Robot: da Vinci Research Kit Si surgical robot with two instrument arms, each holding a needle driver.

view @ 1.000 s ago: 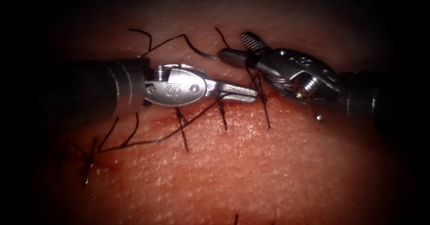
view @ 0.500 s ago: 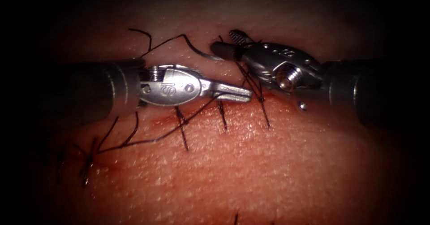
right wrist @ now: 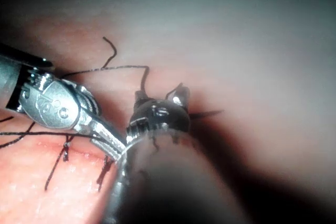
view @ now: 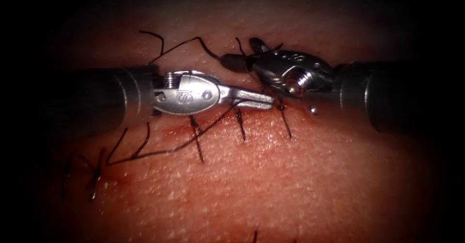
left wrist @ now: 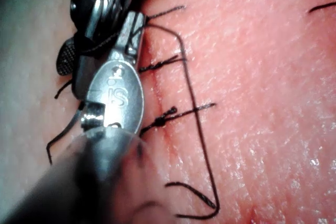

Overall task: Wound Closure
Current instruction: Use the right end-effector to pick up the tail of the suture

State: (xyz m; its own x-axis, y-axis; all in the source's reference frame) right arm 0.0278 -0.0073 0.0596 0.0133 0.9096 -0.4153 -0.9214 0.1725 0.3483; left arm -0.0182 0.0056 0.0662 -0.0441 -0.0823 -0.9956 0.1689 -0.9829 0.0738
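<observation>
My left tool (view: 269, 100) lies along the cut (view: 169, 127), which runs across the tissue (view: 271, 175). Its jaws are shut on the dark thread (view: 164, 151) that trails down to the left. My right tool (view: 240, 51) sits just beyond the cut with jaws open and thread crossing its wrist. A short grey curve of the needle (view: 213, 54) lies on the tissue surface and ends at this tool's lower jaw. I cannot tell whether they touch. The left wrist view shows the left tool (left wrist: 135, 22) shut and the thread (left wrist: 197, 129). The right wrist view shows the right tool (right wrist: 160, 95) open.
Three finished stitches (view: 240, 124) cross the cut under the tools. A knot with cut ends (view: 94, 175) sits at the left end. Loose thread (view: 155, 39) curls on the far tissue. Red fluid lines the cut. The left tool (right wrist: 113, 142) nearly meets the right tool's wrist.
My right tool has slid to the left along the far side of the cut, covering more of the needle's grey curve. The left tool has hardly moved.
</observation>
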